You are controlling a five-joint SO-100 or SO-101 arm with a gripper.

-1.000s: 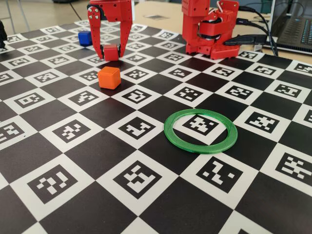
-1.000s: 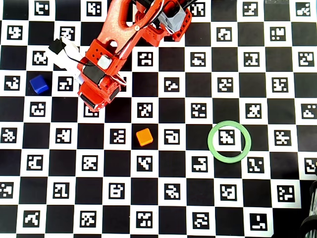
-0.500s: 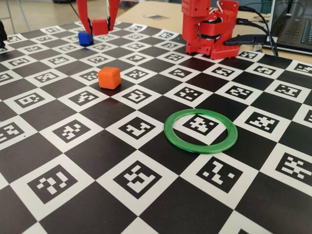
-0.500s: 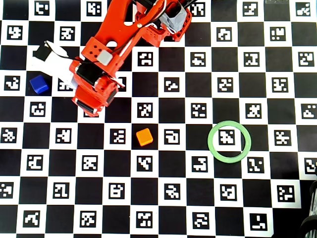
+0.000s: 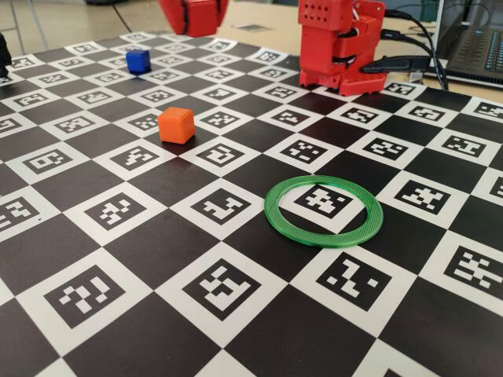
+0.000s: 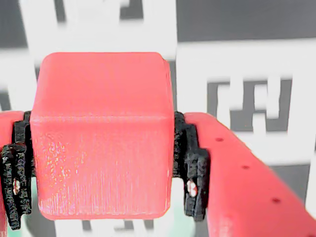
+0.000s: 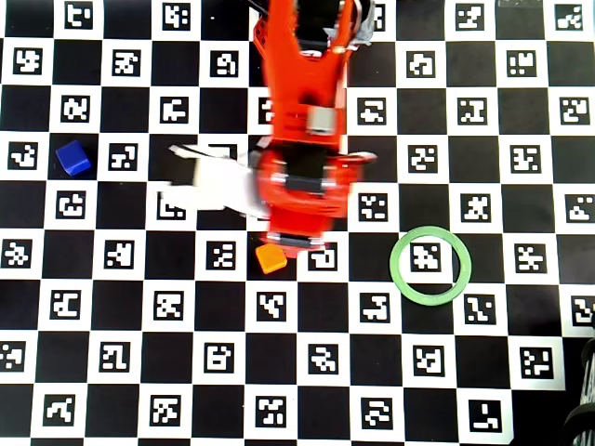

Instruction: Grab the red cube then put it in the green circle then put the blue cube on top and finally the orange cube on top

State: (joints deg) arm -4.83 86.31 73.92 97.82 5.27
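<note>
My gripper (image 6: 101,168) is shut on the red cube (image 6: 101,133), whose sides sit tight between the black pads (image 6: 190,168) in the wrist view. In the fixed view the gripper (image 5: 196,11) holds the red cube (image 5: 200,11) high at the top edge, well above the board. The blue cube (image 5: 138,60) rests at the far left and the orange cube (image 5: 175,125) nearer the middle. The green circle (image 5: 323,210) lies flat with a hollow centre. From overhead, the blurred arm (image 7: 302,177) covers the red cube and overlaps the orange cube (image 7: 271,259); the blue cube (image 7: 72,158) and green circle (image 7: 429,263) show clearly.
The checkerboard of printed markers (image 5: 220,283) covers the table. The arm's red base (image 5: 338,47) stands at the back with cables, and a laptop (image 5: 475,39) is behind it at the right.
The gripper has lifted the red cube off the board and swung right, from beside the blue cube to above the orange cube in the overhead view.
</note>
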